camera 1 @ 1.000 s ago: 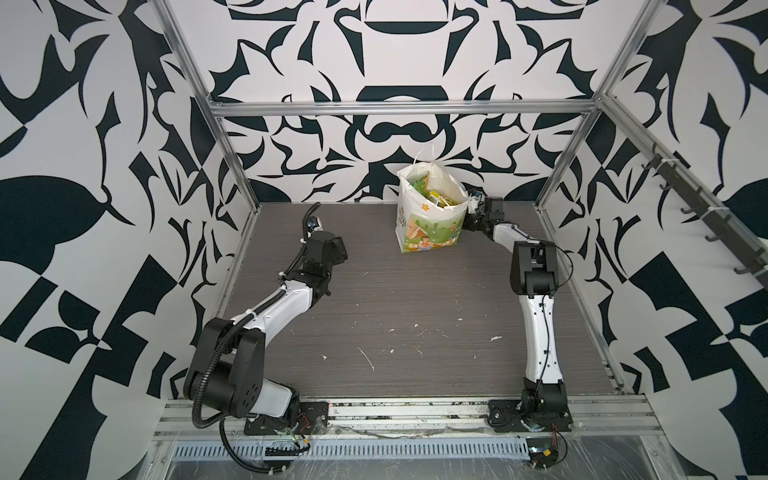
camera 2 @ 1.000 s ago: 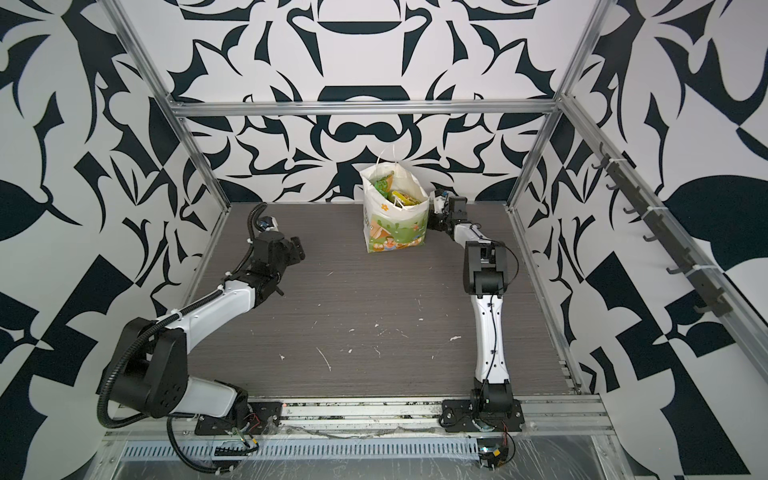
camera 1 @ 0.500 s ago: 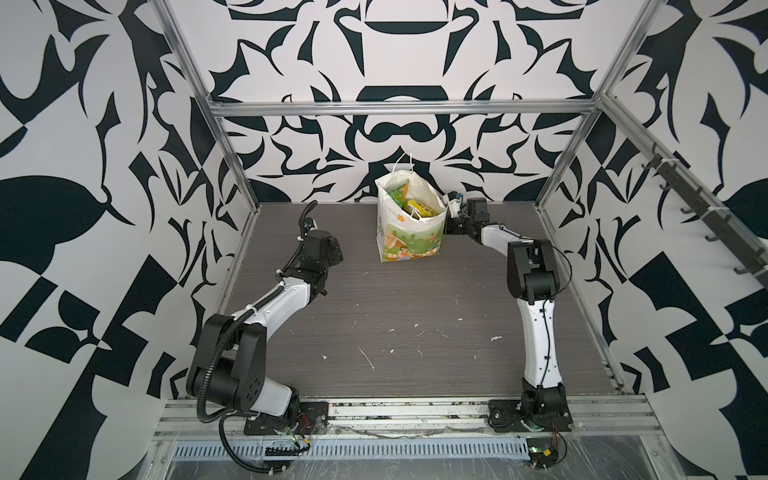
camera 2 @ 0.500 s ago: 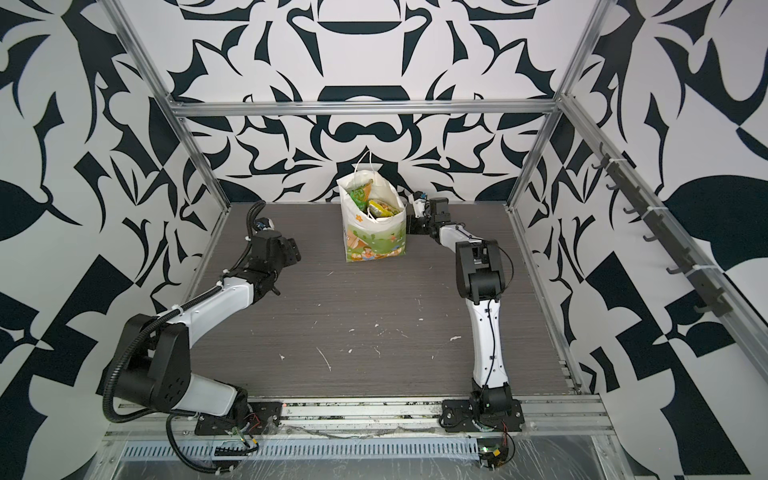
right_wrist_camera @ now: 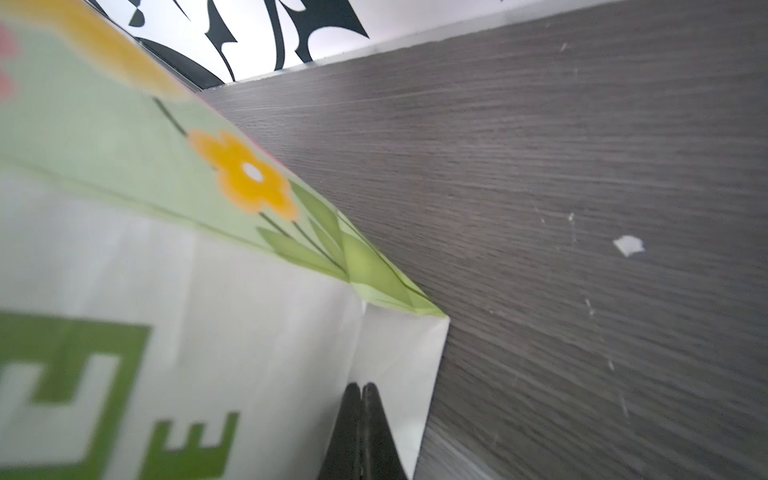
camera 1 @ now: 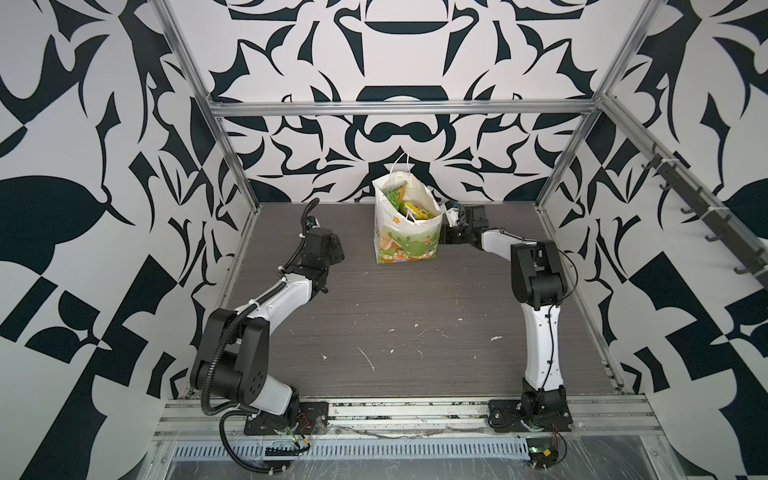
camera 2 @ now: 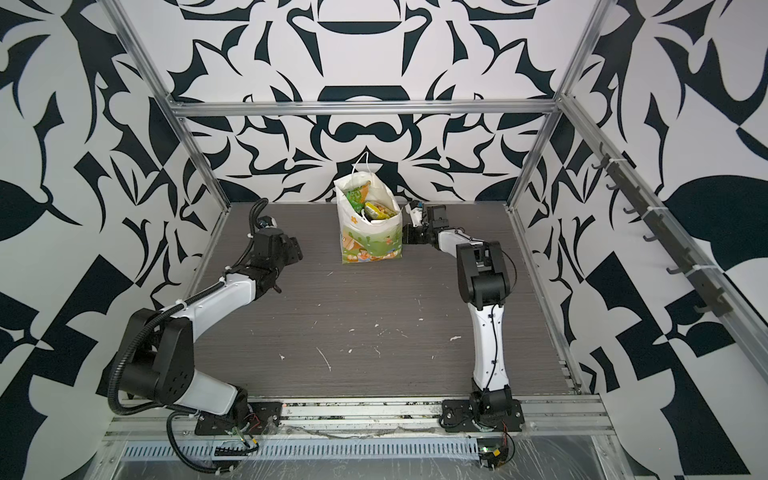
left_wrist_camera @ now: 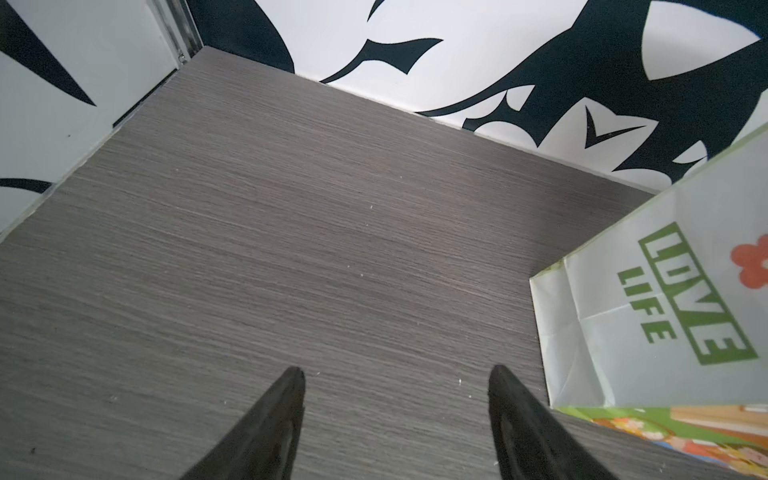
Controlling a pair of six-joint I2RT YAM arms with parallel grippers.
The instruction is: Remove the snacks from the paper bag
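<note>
Both top views: paper bag (camera 1: 405, 243) (camera 2: 370, 245) upright at far middle of table (camera 1: 415, 316), mouth open, snacks (camera 1: 411, 208) inside; right claw (camera 1: 444, 240) low at its right side.
Left wrist: left claw (left_wrist_camera: 397, 374) released, empty, over bare table; bag's "LOVE LIFE" side near.
Right wrist: right claw (right_wrist_camera: 362, 388) clenched, empty; tips against bag's narrow side.
</note>
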